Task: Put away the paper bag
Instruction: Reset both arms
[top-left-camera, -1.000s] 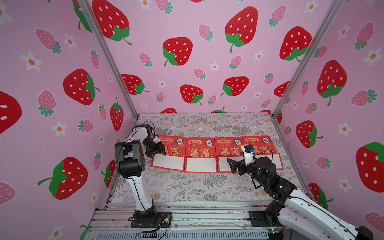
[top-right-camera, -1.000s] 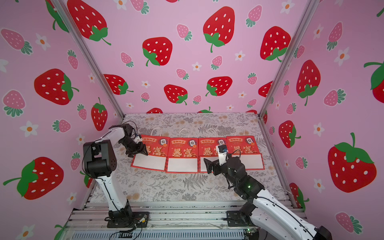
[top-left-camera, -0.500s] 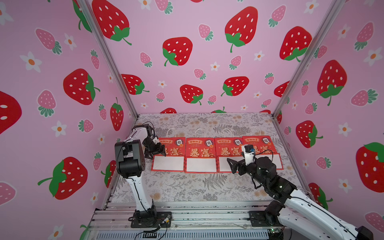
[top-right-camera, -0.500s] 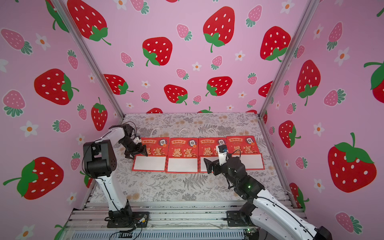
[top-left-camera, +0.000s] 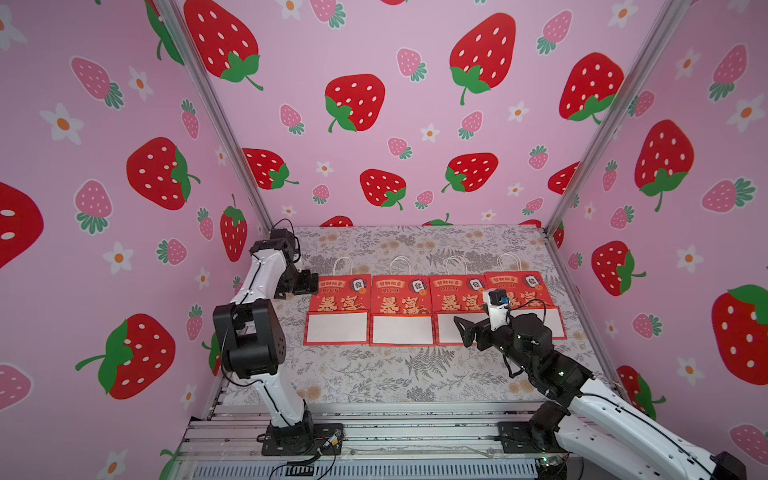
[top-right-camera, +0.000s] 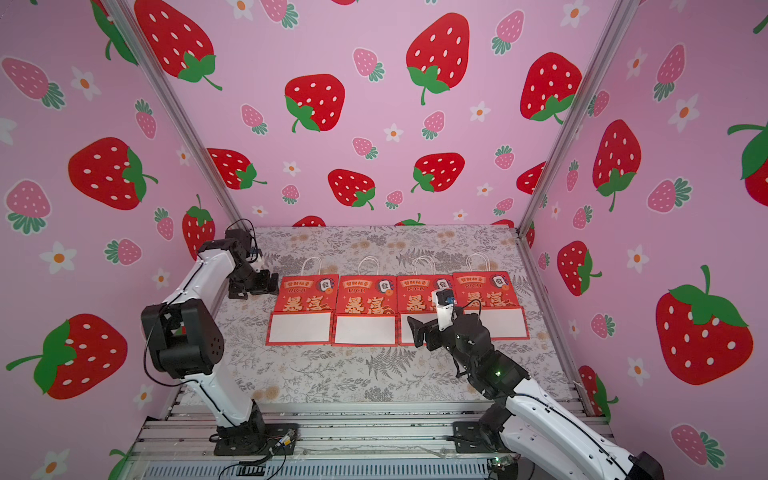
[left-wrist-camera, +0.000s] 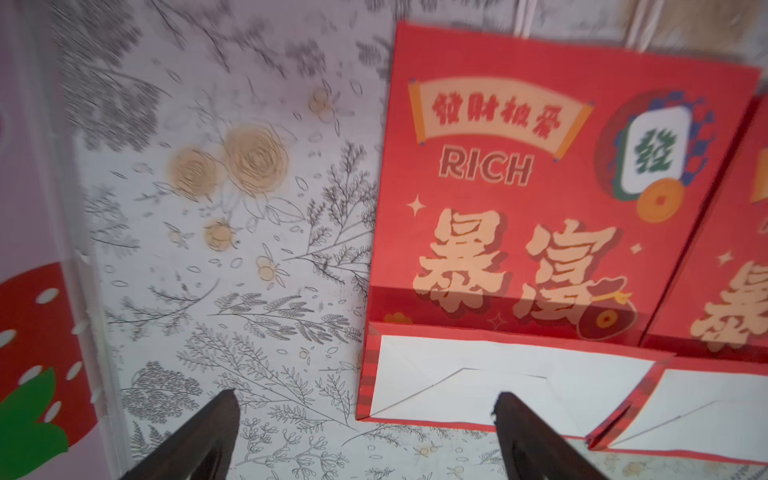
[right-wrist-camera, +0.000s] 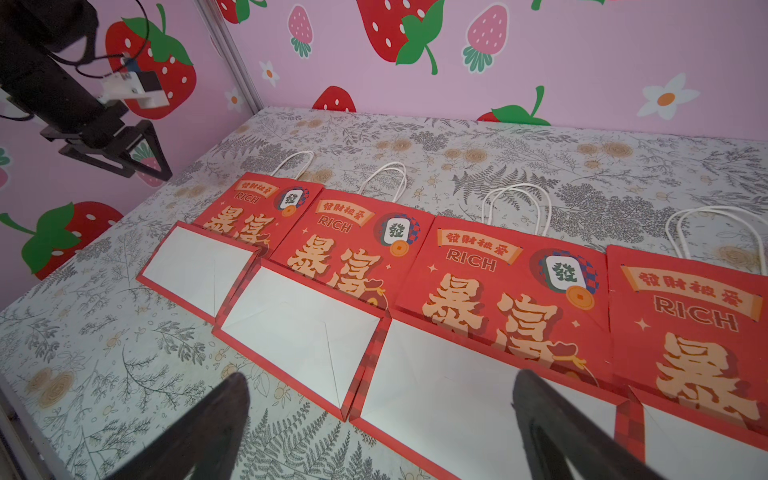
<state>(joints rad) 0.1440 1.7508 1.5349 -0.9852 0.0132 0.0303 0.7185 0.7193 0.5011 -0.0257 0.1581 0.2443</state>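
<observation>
Though partly covered by the right arm, paper bags (top-left-camera: 401, 309): four red, flat on the table (top-left-camera: 374, 374) in one row, edges meeting, white folded bottoms toward the arm bases.
Handles (right-wrist-camera: 386, 164): white loops toward the back wall; thin and faint in both top views.
End bag (left-wrist-camera: 519, 208): nearest the left wall, lying flat, gripped by neither arm; print readable in the left wrist view, handle cut off at the frame edge.
Left gripper (top-left-camera: 307, 283): jaws spread wide, nothing between; just beside the end bag's upper left corner; seen raised off the table and apart from the bag in the right wrist view.
Right gripper (top-left-camera: 463, 332): jaws spread wide, empty; over the white bottom of the third bag (top-right-camera: 413, 293) from the left.
Hidden: lower parts of third bag and fourth bag (top-left-camera: 515, 286) behind the right arm in both top views.
Cut off: fourth bag at the frame edge in the right wrist view; only fingertips (right-wrist-camera: 228, 399) of the right gripper visible there.
Unclear: gap between right gripper and the paper below.
</observation>
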